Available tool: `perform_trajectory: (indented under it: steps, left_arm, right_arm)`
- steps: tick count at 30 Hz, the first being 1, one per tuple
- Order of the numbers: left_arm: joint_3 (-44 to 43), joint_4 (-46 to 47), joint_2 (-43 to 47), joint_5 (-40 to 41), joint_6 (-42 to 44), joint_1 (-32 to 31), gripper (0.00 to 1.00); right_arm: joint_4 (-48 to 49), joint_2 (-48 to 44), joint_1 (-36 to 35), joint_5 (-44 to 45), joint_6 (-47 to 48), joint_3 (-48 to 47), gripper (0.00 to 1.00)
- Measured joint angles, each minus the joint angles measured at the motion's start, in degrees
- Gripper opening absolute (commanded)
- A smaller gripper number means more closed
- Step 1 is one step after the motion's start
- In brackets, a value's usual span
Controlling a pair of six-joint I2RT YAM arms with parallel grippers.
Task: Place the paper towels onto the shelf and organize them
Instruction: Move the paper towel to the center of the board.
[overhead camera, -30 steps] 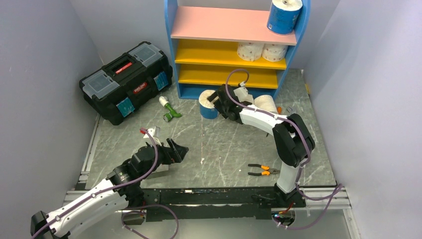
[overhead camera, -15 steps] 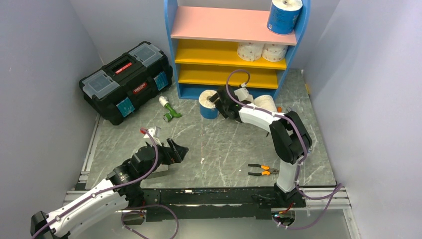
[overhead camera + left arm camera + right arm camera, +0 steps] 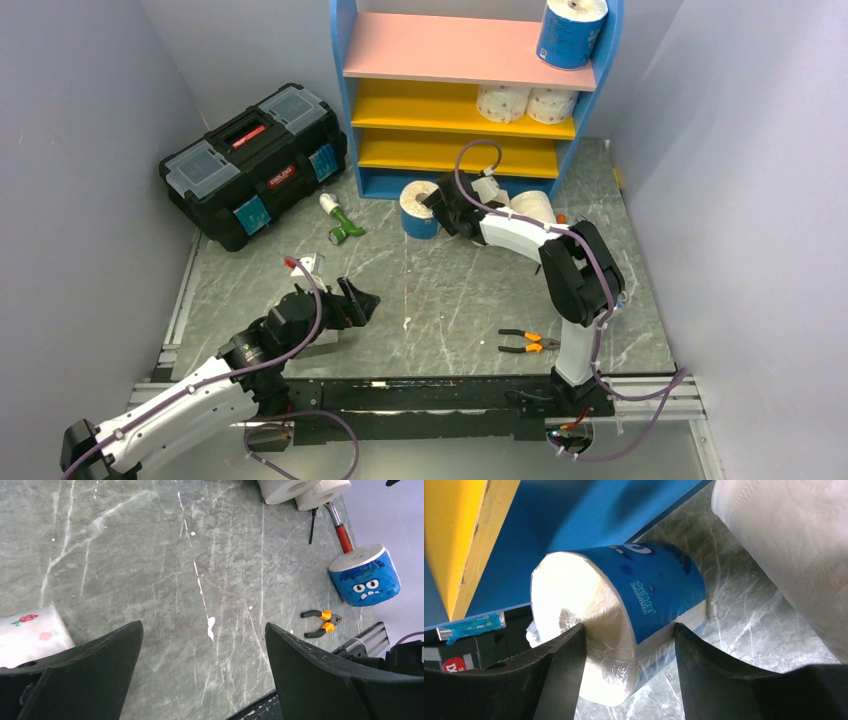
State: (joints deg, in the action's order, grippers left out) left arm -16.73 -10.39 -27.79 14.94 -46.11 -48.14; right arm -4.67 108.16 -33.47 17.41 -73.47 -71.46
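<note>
The right gripper (image 3: pixel 629 630) has closed in to pinch the blue-wrapped paper towel roll (image 3: pixel 659 590) by the blue-framed shelf (image 3: pixel 574 520), ready for lifting.

The left wrist view's top edge is cropping two white rolls (image 3: pixel 285 489) (only ends showing); the left fingers (image 3: pixel 75 680) are covering the flowered roll's (image 3: pixel 30 632) corner.

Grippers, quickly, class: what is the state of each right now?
Left gripper: open, holding nothing.
Right gripper: closed on the blue-wrapped roll.
</note>
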Motion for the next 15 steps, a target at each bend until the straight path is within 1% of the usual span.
perform_trajectory:
  steps: [4,7,11,15]
  left_arm:
    - [0.0,0.15,-0.22,0.0,0.0,0.0,1.0]
    - [0.0,0.17,-0.22,0.0,0.0,0.0,0.99]
    - [0.0,0.15,-0.2,0.0,-0.02,0.0,0.99]
    - [0.0,0.17,-0.2,0.0,-0.04,0.0,0.99]
  right_arm:
    - [0.24,-0.04,0.13,-0.52,0.92,-0.02,0.5]
    - [0.24,-0.48,0.13,-0.72,2.08,0.15,0.47]
    - [-0.68,-3.65,0.13,-1.25,4.11,2.75,0.46]
    - [-4.76,-10.36,0.07,-1.49,7.13,7.58,0.46]
